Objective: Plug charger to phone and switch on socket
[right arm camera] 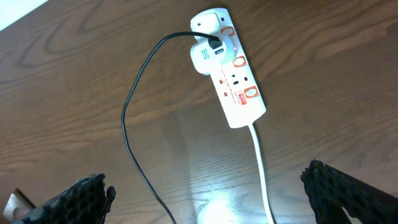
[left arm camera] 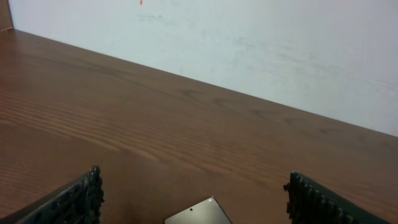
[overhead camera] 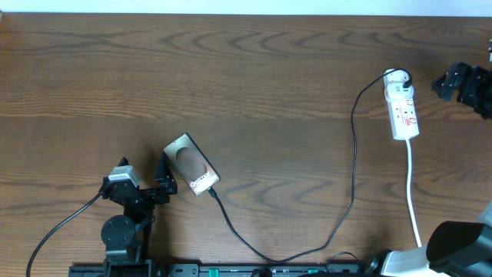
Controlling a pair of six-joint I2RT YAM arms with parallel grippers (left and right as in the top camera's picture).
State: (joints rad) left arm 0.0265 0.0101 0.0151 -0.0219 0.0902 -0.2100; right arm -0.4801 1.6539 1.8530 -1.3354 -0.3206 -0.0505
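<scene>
The phone (overhead camera: 192, 165) lies tilted on the table at lower left, brown-bronze with white lettering. Its top corner shows in the left wrist view (left arm camera: 199, 214). The charger cable (overhead camera: 354, 154) runs from the phone's lower end, where its tip (overhead camera: 210, 191) meets the phone, in a loop up to a white adapter (right arm camera: 205, 55) in the socket (overhead camera: 402, 104). My left gripper (overhead camera: 165, 178) is open just left of the phone; the phone is not between its fingers (left arm camera: 193, 190). My right gripper (overhead camera: 450, 81) is open and empty, right of the socket (right arm camera: 233, 78), above the cable (right arm camera: 127, 124).
The socket's white cord (overhead camera: 413, 192) runs down to the table's front edge; it also shows in the right wrist view (right arm camera: 261, 168). A pale wall (left arm camera: 249, 43) stands behind the table's far edge. Arm bases and black robot cables (overhead camera: 61, 223) sit along the front edge.
</scene>
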